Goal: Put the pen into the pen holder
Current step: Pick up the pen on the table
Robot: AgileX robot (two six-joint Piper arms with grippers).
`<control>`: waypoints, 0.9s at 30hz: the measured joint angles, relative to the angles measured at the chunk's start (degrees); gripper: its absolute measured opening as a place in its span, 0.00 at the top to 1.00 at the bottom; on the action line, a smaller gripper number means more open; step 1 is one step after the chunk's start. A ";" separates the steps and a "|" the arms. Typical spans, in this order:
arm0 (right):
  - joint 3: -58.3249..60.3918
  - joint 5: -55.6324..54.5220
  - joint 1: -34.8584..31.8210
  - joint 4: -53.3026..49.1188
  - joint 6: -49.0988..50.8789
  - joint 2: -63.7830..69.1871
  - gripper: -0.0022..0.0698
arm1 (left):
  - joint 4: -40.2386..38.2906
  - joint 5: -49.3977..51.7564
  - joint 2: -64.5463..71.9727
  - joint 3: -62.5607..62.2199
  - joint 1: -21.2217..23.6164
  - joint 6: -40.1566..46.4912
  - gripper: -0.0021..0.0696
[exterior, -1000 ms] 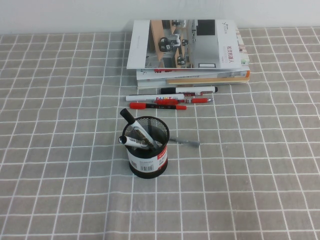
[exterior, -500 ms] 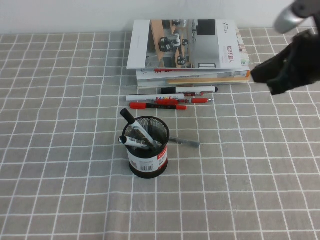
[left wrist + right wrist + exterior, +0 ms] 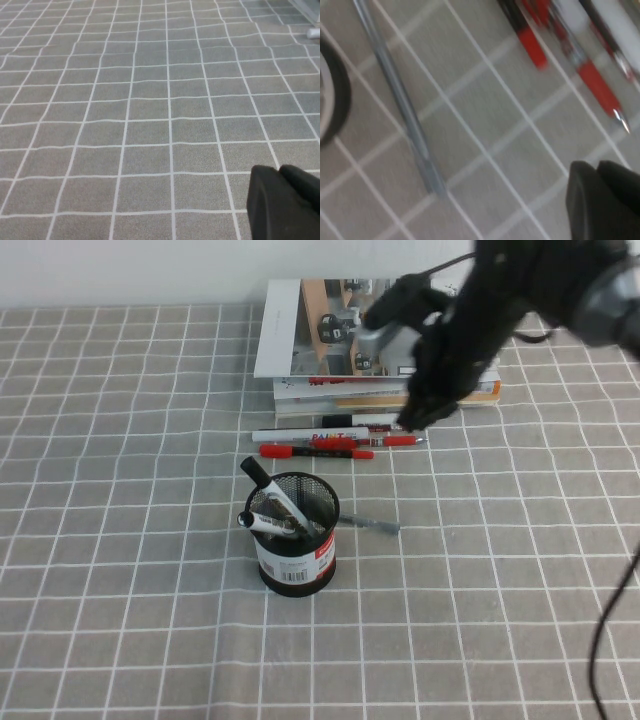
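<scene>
Grey, slim pen with a darker end, flat on the checked desk, one end hidden behind the pen holder, the other pointing toward the robot's right. Pen holder: black wire mesh, white-and-red label round lower half, upright, already containing two black-capped markers leaning out over its rim. Right end effector above the row of red pens and white markers, in front of the book stack; nothing visibly held; finger opening cannot be told from either view. Right wrist view: grey pen running diagonally across the cloth, red pens alongside, curved edge of the holder at the frame border. Pen nearer the robot than the right end effector, well apart from it, not touching. Left end effector seen only in its wrist view, over bare checked desk; it is closed and empty.
</scene>
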 joint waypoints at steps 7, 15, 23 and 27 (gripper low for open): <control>-6.18 0.13 5.33 0.62 -3.18 7.33 0.98 | -0.11 0.00 0.00 0.00 0.00 0.00 0.98; -6.18 0.46 7.56 4.03 -8.20 8.67 0.67 | -0.11 0.00 0.00 0.00 0.00 0.00 0.98; -5.03 0.46 7.56 2.92 -8.51 8.70 0.50 | -3.87 0.00 0.00 0.00 0.00 0.00 0.98; -2.99 0.46 7.56 1.84 -8.60 8.70 0.54 | -4.40 0.00 0.00 0.00 0.00 0.00 0.98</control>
